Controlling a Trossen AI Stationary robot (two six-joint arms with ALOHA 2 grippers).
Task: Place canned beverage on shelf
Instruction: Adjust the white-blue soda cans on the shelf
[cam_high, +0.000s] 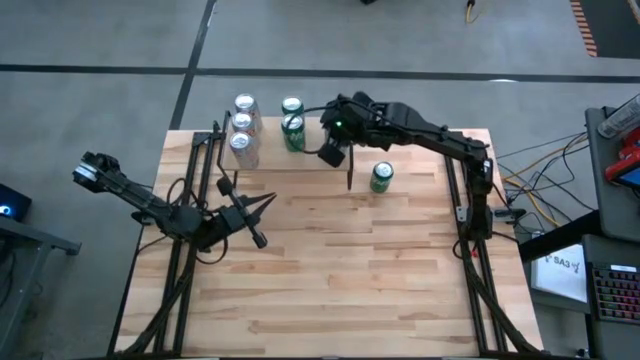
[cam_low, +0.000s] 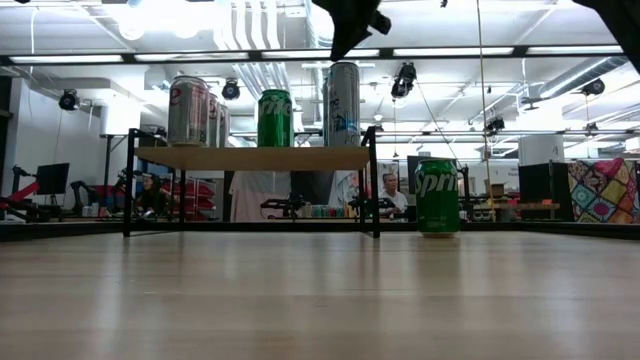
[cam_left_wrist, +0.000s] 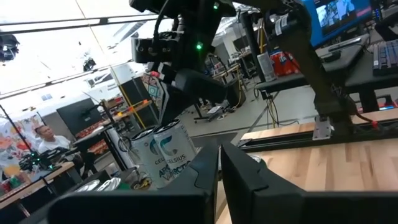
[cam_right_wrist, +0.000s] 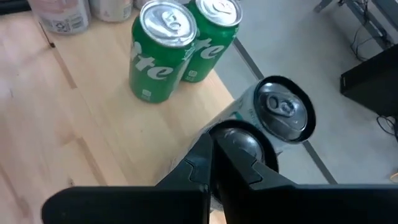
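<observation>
Can, green (cam_high: 381, 177): upright on the bench (cam_high: 330, 270), just off the shelf's right end, touched by neither tool. Bench: light wood. Shelf (cam_low: 255, 158): raised plank at the bench's far edge, carrying silver cans (cam_high: 243, 125), two green cans (cam_high: 292, 124) and two tall silver cans (cam_low: 342, 103). Right tool (cam_high: 331, 152): clenched, empty, over the shelf's right end. Left tool (cam_high: 271, 201): clenched, empty, over the bench's left side.

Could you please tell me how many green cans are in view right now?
3. Two stand together on the shelf, the rear can directly behind the front can. The third can stands on the table, right of the shelf. None seems hidden.
</observation>
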